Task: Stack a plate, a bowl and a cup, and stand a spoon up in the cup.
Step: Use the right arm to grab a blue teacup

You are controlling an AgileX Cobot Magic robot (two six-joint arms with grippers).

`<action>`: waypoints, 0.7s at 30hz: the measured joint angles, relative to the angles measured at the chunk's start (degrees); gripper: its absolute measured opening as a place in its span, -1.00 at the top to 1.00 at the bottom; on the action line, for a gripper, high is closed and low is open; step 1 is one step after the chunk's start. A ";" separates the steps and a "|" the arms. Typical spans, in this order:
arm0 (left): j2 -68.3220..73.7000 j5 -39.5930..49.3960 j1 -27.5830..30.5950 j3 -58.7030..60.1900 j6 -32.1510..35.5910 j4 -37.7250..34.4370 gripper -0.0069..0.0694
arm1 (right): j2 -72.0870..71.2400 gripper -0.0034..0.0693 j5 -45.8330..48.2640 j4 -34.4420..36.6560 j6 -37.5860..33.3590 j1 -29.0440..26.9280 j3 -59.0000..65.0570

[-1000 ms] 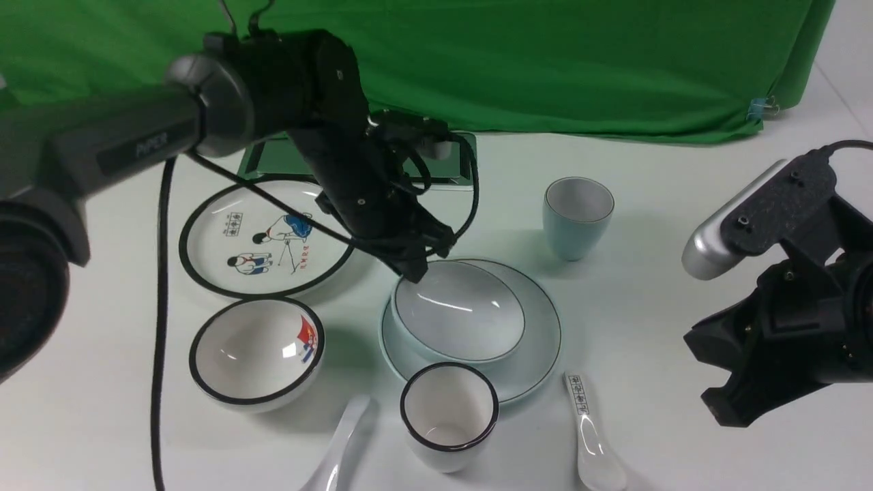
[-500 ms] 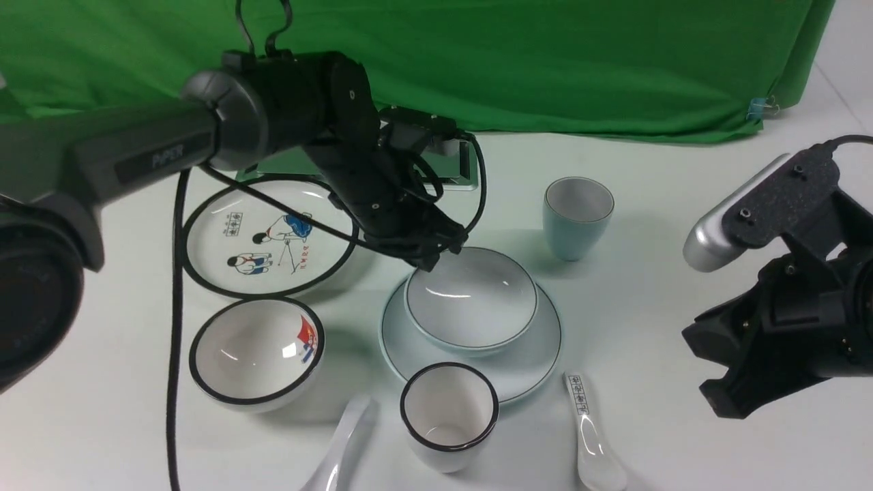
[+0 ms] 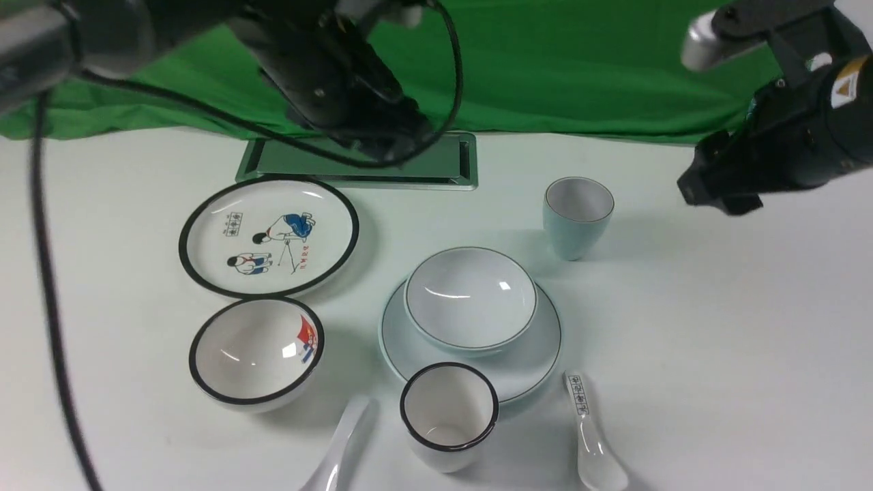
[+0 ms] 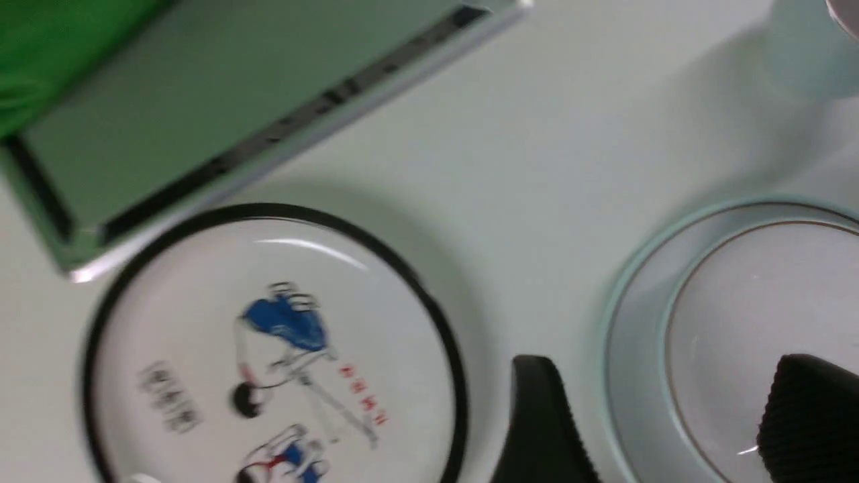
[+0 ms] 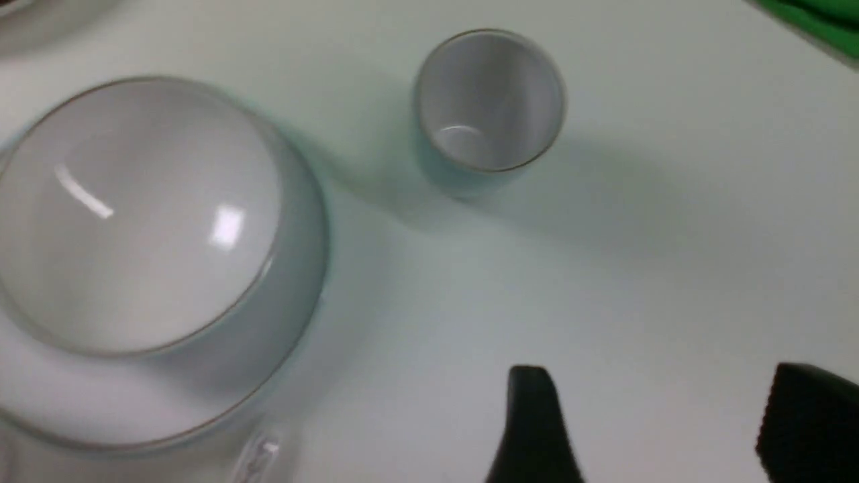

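Now my bowl (image 3: 470, 298) sat on the plate (image 3: 539, 361).
Both my left gripper (image 4: 661, 402) and my right gripper (image 5: 661, 416) were spread, holding nothing; the cup (image 3: 576, 225) stood beyond the plate, toward the right.

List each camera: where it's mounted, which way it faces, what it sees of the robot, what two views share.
Front: between the two arms, facing forward over the table to the green cloth; both arms show.
Left wrist: on the left arm, looking down at the patterned plate and the stacked bowl; its two fingers show, apart.
Right wrist: on the right arm, looking down at the cup and the bowl; its two fingers show, apart.
Shared by both wrist views: bowl, blue plate, cup.
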 joint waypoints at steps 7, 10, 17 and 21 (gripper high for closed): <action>-10.88 0.70 0.00 6.86 -2.95 5.44 0.59 | 16.78 -0.44 3.33 0.44 -0.27 -2.16 -14.32; -13.60 -0.94 0.00 12.06 -2.99 5.21 0.83 | 24.61 -0.51 5.38 0.73 -0.38 -2.16 -20.90; -14.40 -3.62 0.00 21.34 -2.99 5.07 0.92 | 35.83 -0.53 5.37 2.71 -0.43 -2.16 -28.15; -14.40 -5.67 0.00 23.72 -2.99 5.20 0.91 | 37.67 -0.43 4.64 6.73 -1.40 -2.16 -28.34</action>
